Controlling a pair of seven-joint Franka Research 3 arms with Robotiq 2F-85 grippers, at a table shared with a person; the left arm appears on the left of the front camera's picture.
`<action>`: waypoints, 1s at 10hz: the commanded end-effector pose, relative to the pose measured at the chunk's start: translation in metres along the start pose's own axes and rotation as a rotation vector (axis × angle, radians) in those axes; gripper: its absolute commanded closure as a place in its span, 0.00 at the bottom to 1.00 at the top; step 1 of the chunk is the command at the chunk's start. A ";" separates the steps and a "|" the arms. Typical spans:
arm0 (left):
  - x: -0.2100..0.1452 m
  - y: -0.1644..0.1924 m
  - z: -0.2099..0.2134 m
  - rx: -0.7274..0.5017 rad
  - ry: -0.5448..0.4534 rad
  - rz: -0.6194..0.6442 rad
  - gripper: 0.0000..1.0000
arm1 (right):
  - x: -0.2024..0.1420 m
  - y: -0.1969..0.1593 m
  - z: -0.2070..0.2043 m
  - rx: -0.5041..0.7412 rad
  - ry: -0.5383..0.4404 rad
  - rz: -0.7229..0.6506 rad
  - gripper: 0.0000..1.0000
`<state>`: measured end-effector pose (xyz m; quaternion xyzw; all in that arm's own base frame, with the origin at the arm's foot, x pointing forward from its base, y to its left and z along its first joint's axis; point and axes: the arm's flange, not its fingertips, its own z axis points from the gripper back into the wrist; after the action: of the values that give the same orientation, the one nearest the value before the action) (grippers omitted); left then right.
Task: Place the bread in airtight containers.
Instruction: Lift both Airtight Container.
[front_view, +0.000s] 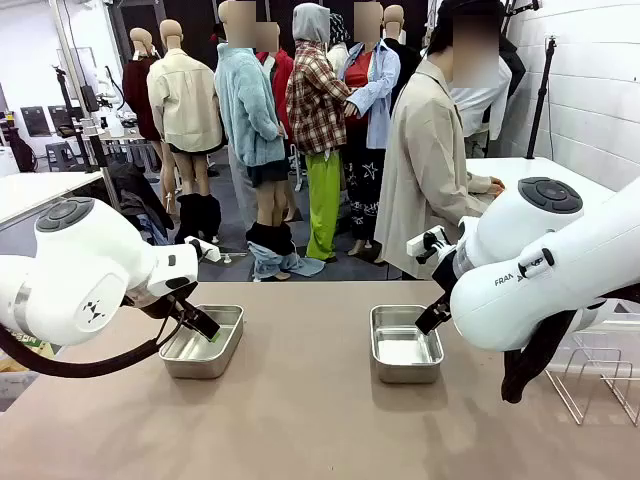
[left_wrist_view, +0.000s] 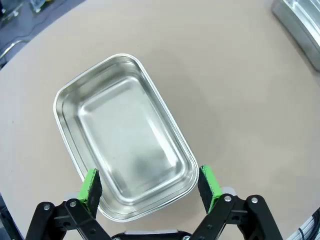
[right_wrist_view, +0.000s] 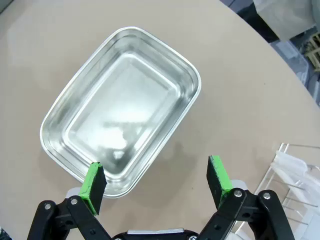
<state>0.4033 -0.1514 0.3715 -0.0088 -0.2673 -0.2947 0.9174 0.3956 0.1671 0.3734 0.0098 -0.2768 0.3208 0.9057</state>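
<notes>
Two empty airtight containers, small steel tins without lids, stand on the tan table: the left tin (front_view: 203, 342) and the right tin (front_view: 405, 345). My left gripper (front_view: 200, 322) hangs just above the left tin's near end, open, nothing between its green pads (left_wrist_view: 90, 187). In the left wrist view, that tin (left_wrist_view: 125, 135) lies right under the left gripper (left_wrist_view: 150, 187). My right gripper (front_view: 433, 315) hovers open by the right tin's edge. The right wrist view shows this tin (right_wrist_view: 122, 100) ahead of the right gripper (right_wrist_view: 156, 182), slightly to one side. The bread is out of view.
A wire rack (front_view: 600, 375) stands at the table's right edge, close to my right arm, and shows again as a rack (right_wrist_view: 295, 175) beside the right gripper. A person in a beige coat (front_view: 430, 170) stands beyond the far edge. The other tin's corner (left_wrist_view: 300, 25) shows in the left wrist view.
</notes>
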 end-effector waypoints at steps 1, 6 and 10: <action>0.000 0.000 0.000 0.000 0.000 0.000 0.00 | 0.000 0.000 0.000 0.000 0.000 0.000 0.00; 0.000 0.000 0.000 0.000 0.000 0.000 0.00 | 0.000 0.000 0.000 0.000 0.000 0.000 0.00; 0.000 -0.002 0.000 0.000 0.000 -0.004 0.00 | 0.009 -0.002 0.020 -0.059 -0.058 0.020 0.00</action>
<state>0.4027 -0.1531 0.3714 -0.0082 -0.2673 -0.2968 0.9167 0.3963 0.1664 0.3805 0.0061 -0.2862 0.3227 0.9022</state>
